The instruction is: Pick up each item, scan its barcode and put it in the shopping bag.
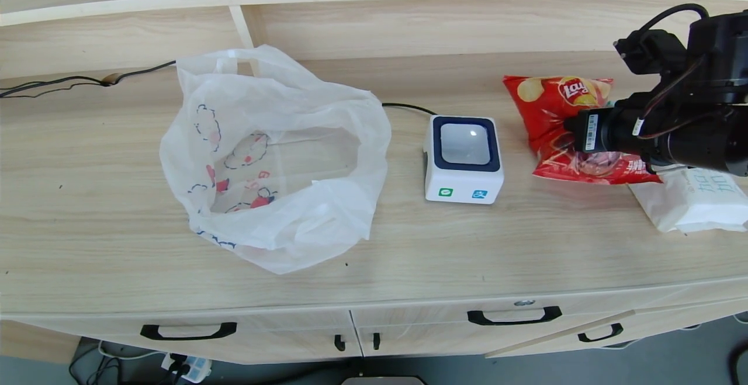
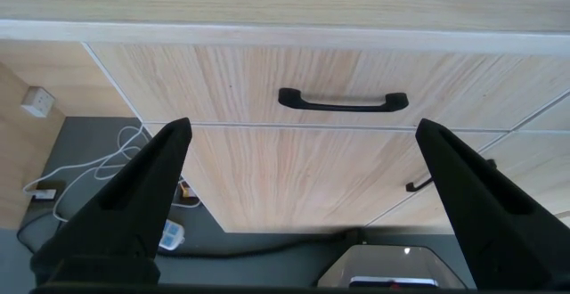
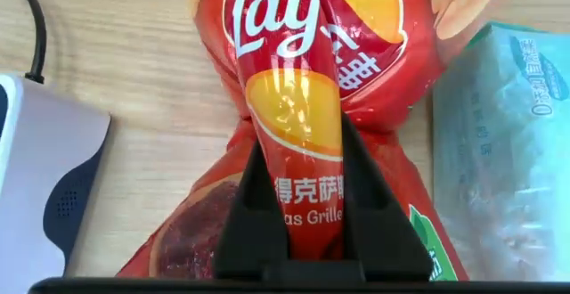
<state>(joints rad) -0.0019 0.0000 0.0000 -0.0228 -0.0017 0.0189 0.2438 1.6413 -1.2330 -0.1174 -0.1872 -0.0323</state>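
Right gripper [image 3: 301, 183] — clamped around chip bag [image 3: 307, 44] at its middle.

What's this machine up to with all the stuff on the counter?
It's a robot doing a checkout. Its right gripper is clamped on a red bag of chips, just right of the white scanner. A white pack lies beside the chips. The shopping bag sits open left of the scanner and looks empty. The left gripper hangs open in front of the drawers, holding nothing.
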